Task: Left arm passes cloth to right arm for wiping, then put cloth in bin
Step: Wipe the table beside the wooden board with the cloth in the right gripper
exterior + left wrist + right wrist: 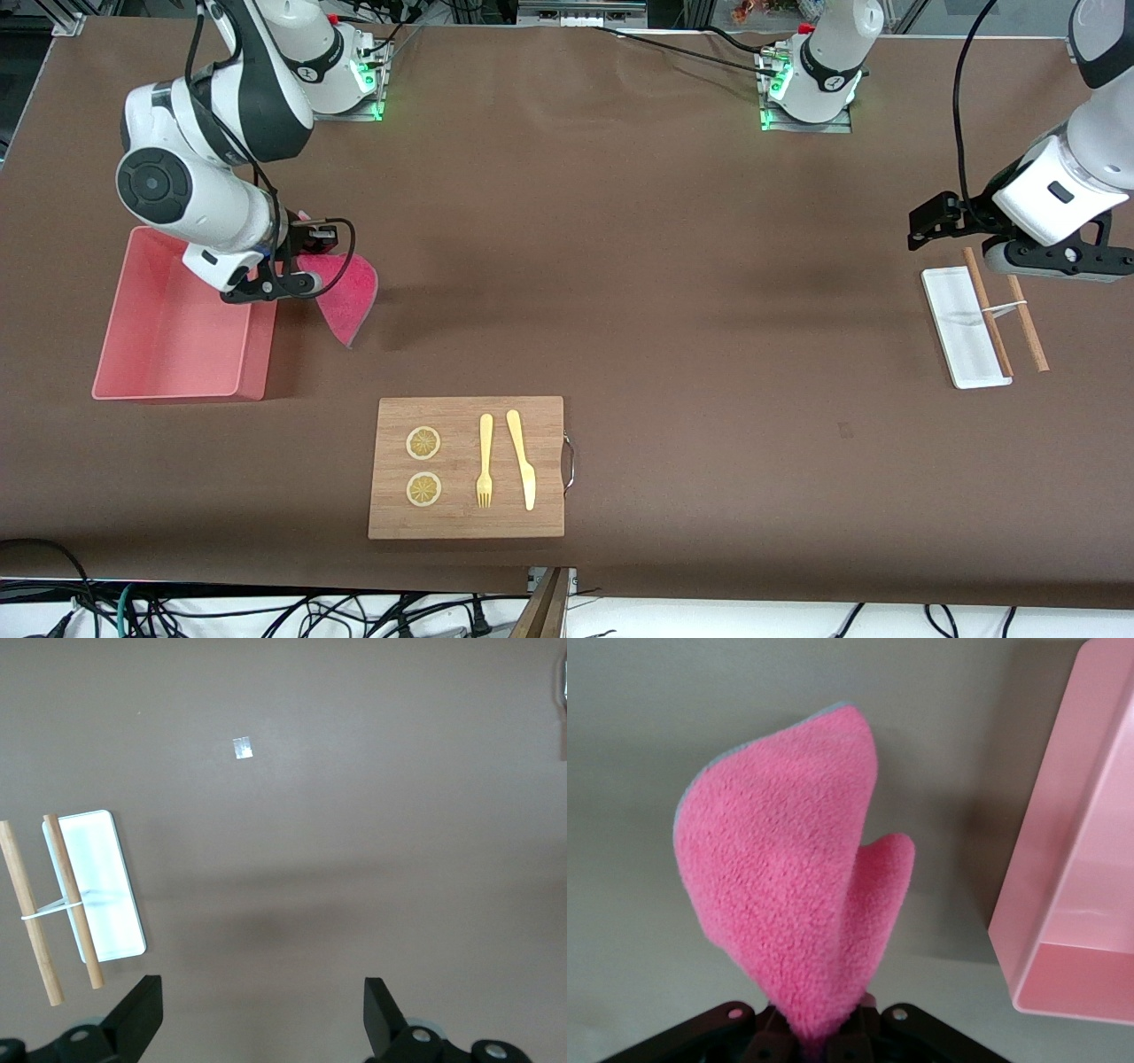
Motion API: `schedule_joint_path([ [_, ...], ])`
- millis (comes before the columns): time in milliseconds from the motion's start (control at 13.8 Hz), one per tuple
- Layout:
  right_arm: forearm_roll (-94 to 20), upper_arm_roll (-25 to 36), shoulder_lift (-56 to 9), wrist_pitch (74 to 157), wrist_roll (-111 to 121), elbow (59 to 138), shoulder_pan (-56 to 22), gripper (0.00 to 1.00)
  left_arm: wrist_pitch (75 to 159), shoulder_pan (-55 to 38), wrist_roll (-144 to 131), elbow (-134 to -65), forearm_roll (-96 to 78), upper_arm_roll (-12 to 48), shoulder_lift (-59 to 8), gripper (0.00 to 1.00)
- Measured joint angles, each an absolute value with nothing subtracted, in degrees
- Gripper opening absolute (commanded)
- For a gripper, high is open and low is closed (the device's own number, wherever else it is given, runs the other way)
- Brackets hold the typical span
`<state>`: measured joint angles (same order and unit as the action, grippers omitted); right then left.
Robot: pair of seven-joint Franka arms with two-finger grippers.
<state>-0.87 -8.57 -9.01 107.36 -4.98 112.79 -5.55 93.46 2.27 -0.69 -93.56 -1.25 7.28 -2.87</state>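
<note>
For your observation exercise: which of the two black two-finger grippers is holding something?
The right arm's black gripper, shut on the magenta terry cloth; the left gripper is open.

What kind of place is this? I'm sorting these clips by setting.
Most likely a robotics lab: two arms bolted to a table under a brown cover, loose cables along its edge, and staged props like a cutting board with a toy fork.

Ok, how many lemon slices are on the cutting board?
2, both on the cutting board at its end toward the right arm: one lemon slice farther from the front camera, the other nearer.
</note>
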Motion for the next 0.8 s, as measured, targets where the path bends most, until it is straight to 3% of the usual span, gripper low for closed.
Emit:
schedule_joint_path([
  [290,0.3,-7.6,-13.4,111.5,-5.3,112.9,-5.4,0.0,93.5,2.3,-0.7,-93.1,-1.2,7.8,-2.9,1.0],
  [798,0.6,-4.5,-26.3,126.1,-5.3,113.2,-5.2,0.0,93.5,2.3,-0.7,-93.0,-1.2,7.8,-2.9,1.0],
])
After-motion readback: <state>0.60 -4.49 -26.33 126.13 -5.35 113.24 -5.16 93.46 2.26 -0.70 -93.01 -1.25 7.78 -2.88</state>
